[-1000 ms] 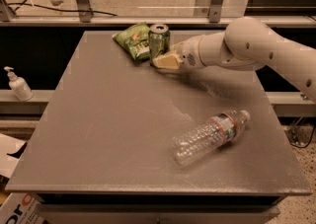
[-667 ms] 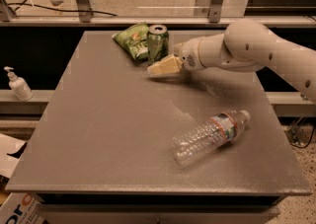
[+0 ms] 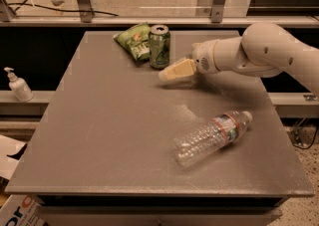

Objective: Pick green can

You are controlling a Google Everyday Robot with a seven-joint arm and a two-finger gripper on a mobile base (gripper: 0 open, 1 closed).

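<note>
The green can stands upright at the back of the grey table, with a silver top and pale markings on its side. My gripper reaches in from the right on a white arm and points left. Its tip is just in front of and below the can's base, slightly to the right, close to it but apart from it. The gripper holds nothing.
A flat green snack bag lies right beside the can on its left. A clear plastic bottle with a red-banded label lies on its side at the front right. A soap dispenser stands on a ledge off the table's left.
My gripper has shifted slightly to the right and toward the front of the table, away from the can. The can, bag and bottle have not moved.
</note>
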